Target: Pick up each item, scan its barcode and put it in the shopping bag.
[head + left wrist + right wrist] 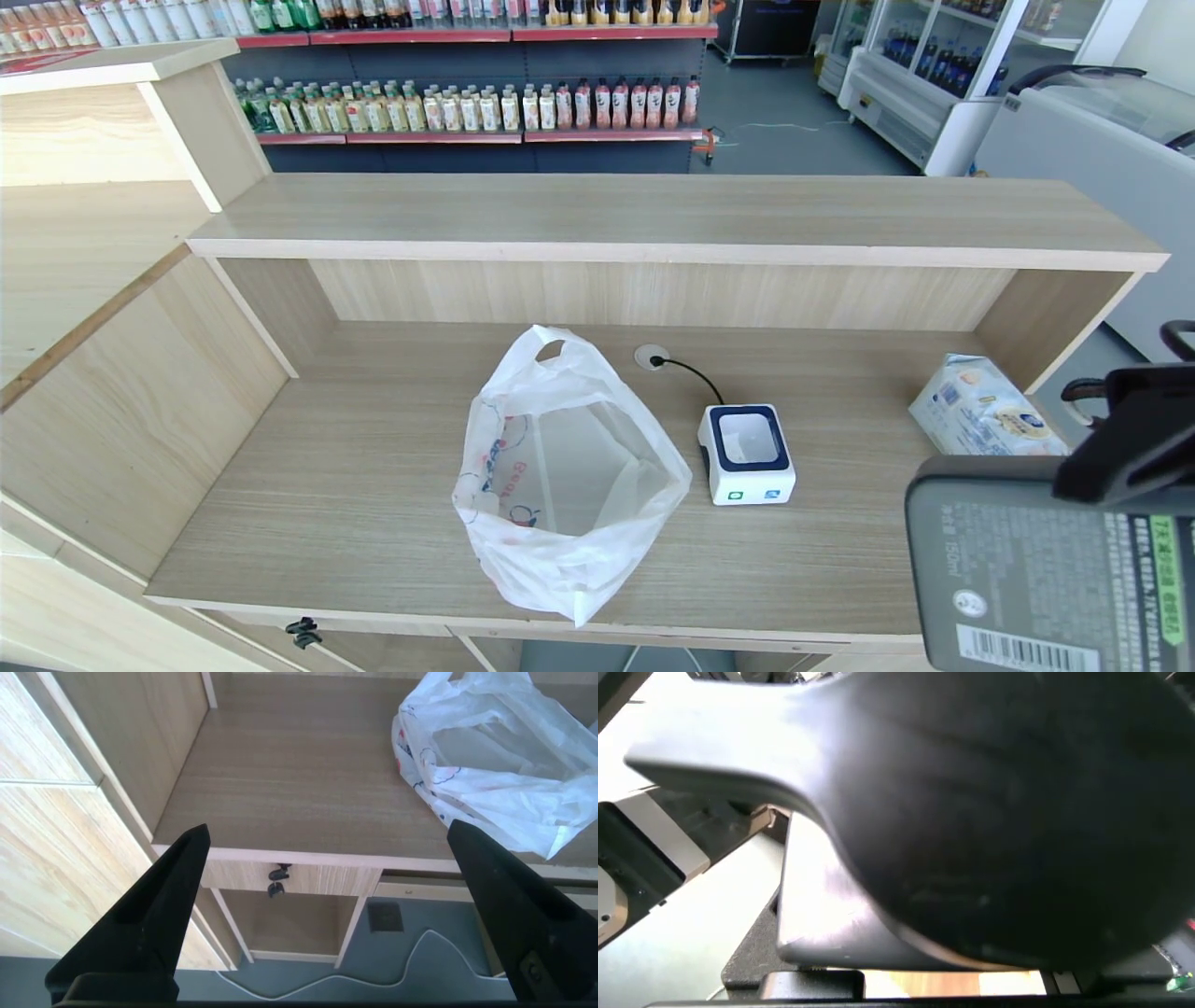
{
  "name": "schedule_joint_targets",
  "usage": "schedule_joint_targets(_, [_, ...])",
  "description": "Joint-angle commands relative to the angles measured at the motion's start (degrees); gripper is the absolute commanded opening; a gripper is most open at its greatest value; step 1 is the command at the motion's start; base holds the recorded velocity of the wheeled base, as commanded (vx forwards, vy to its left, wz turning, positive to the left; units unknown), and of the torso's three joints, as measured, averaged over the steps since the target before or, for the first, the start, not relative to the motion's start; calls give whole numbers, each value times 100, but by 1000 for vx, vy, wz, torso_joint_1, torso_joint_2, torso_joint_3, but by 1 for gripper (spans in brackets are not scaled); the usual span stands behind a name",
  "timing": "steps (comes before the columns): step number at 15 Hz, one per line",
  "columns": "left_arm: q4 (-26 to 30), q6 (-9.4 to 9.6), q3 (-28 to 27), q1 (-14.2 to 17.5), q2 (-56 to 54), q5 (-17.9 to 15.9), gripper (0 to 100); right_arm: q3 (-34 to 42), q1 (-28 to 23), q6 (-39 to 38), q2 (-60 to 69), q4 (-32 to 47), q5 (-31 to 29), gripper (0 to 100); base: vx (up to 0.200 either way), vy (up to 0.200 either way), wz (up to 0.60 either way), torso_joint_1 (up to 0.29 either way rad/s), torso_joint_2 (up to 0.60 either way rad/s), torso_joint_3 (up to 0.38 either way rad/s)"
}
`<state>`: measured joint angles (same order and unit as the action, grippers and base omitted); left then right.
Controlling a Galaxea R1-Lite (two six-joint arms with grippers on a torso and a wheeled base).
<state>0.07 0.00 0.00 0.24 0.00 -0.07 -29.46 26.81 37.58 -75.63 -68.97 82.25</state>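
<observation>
A white plastic shopping bag [560, 467] stands open on the wooden counter [327, 485], just left of a small white barcode scanner [745, 453]. At the counter's right end lies a white and blue packet [980, 415]. My right gripper [1116, 462] is shut on a dark grey bottle-like item [1046, 579], held up near the head camera off the counter's right front, its barcode label facing up. The same dark item [999, 812] looms close in the right wrist view. My left gripper [327, 924] hangs open over the counter's front left edge, with the bag [495, 756] beyond it.
A raised ledge [653, 219] and side walls box in the counter at back, left and right. The scanner's black cable [691, 371] runs to a hole in the counter. A key [276, 879] hangs from the drawer lock under the front edge.
</observation>
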Motion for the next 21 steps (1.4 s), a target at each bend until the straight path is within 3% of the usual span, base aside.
schedule_joint_targets(1, [-7,0,0,2,0,-1,100,-7,9,3,127,121,2,0,0,0,0,0,0,0])
schedule_joint_targets(6, [1,0,0,2,0,-1,100,-86,-35,12,875,1079,-25,0,0,0,0,0,0,0])
schedule_joint_targets(10, [1,0,0,2,0,7,100,-393,-141,285,593,1123,-34,0,0,0,0,0,0,0])
schedule_joint_targets(21, [1,0,0,2,0,-1,100,-244,-185,302,848,1334,-34,0,0,0,0,0,0,0])
